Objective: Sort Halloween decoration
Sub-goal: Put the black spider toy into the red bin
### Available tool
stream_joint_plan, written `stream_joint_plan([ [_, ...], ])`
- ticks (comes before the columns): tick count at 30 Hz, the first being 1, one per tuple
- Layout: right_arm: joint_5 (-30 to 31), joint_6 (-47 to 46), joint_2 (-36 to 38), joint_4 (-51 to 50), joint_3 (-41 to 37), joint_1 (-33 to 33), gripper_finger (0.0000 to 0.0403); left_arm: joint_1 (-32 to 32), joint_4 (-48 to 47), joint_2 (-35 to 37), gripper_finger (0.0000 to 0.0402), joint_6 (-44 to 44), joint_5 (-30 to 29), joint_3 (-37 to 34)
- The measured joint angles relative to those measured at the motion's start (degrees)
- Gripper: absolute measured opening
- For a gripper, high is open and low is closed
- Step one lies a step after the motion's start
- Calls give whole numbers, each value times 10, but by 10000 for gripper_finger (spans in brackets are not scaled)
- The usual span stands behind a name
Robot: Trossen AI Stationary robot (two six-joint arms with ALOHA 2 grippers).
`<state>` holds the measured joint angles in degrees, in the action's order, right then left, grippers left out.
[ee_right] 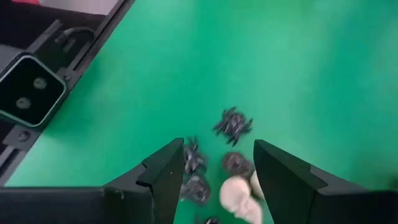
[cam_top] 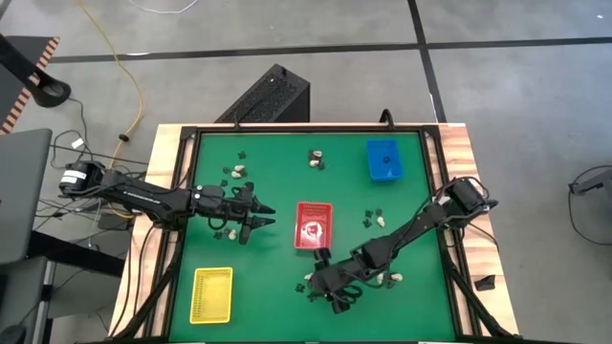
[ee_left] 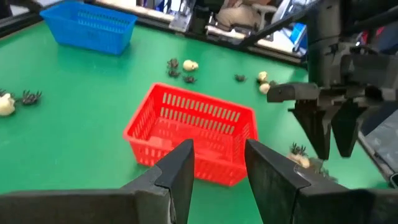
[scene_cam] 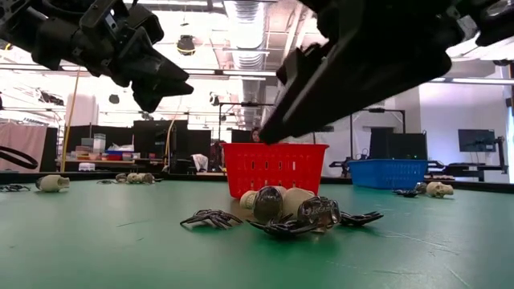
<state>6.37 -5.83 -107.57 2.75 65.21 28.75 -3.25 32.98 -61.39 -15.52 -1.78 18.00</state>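
At the lower centre of the high view, the right end effector (cam_top: 330, 290) was seen low over a small heap of Halloween decoration (scene_cam: 293, 213); its two dark, flat-faced fingers were parted, with nothing held between them. In the right wrist view the heap was made out as spiky black spider shapes (ee_right: 232, 124), dull grey rounded pieces and a smooth cream skull-like lump (ee_right: 239, 196), all lying on the matt green table (cam_top: 268, 162). Just above that heap in the high view, the red tray (cam_top: 314, 225) was set near the middle of the table, its plastic walls slotted like a basket. At the left of centre, the left end effector (cam_top: 266, 216) was held above the table, pointed toward the red tray, its wedge-shaped fingers apart and empty. A blue tray (cam_top: 384, 160) of the same slotted make stood at the upper right, and a yellow tray (cam_top: 211, 293) at the lower left. More cream lumps and black shapes were scattered across the table, some near the blue tray and some beside the left arm.
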Motion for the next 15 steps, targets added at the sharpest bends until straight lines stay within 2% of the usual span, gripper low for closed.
stream_joint_plan([
  [8, 4, 14, -3, 0, 0, 29, 223, 0, 21, 0, 131, 6, 2, 0],
  [13, 6, 29, 11, -4, 9, 35, 223, 10, 109, 3, 131, 63, 0, 19],
  [15, 6, 44, 11, -5, 16, 35, 223, 12, 112, 9, 131, 53, 15, 39],
])
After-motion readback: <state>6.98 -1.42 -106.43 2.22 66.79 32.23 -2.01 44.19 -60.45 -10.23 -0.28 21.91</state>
